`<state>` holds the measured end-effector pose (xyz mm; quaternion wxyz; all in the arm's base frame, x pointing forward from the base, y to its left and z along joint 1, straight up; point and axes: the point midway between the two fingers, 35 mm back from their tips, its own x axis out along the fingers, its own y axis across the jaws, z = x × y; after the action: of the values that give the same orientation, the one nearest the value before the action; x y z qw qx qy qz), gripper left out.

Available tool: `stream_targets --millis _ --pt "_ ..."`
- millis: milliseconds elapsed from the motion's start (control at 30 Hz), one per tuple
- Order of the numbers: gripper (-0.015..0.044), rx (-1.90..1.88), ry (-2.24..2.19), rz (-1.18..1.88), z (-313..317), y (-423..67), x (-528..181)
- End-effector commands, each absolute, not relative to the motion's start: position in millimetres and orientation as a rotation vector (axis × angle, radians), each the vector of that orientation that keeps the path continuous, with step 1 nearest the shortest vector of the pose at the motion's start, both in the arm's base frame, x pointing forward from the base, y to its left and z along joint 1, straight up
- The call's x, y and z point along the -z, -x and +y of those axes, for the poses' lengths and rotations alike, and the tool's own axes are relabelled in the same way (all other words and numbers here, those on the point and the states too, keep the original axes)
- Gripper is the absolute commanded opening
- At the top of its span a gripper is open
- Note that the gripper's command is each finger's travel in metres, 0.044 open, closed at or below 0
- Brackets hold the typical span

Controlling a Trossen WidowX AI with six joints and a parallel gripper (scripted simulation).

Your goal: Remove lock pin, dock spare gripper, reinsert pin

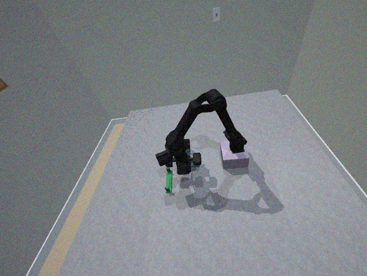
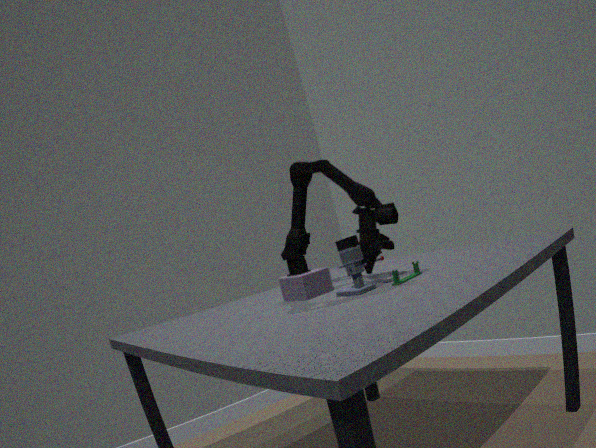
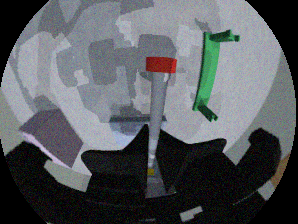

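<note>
Gripper clamped on grey lock pin with red head, above table, beside green cradle, near mount.
</note>
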<state>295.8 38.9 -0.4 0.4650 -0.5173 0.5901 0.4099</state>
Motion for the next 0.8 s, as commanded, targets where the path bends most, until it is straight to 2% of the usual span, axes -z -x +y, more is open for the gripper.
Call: stream_targets --millis 0,767 --pt "0.0000 -1.006 1.277 1.450 35.4 -295.8 0.2" --pt "0.0000 -1.012 1.273 1.453 22.2 -294.0 0.5"
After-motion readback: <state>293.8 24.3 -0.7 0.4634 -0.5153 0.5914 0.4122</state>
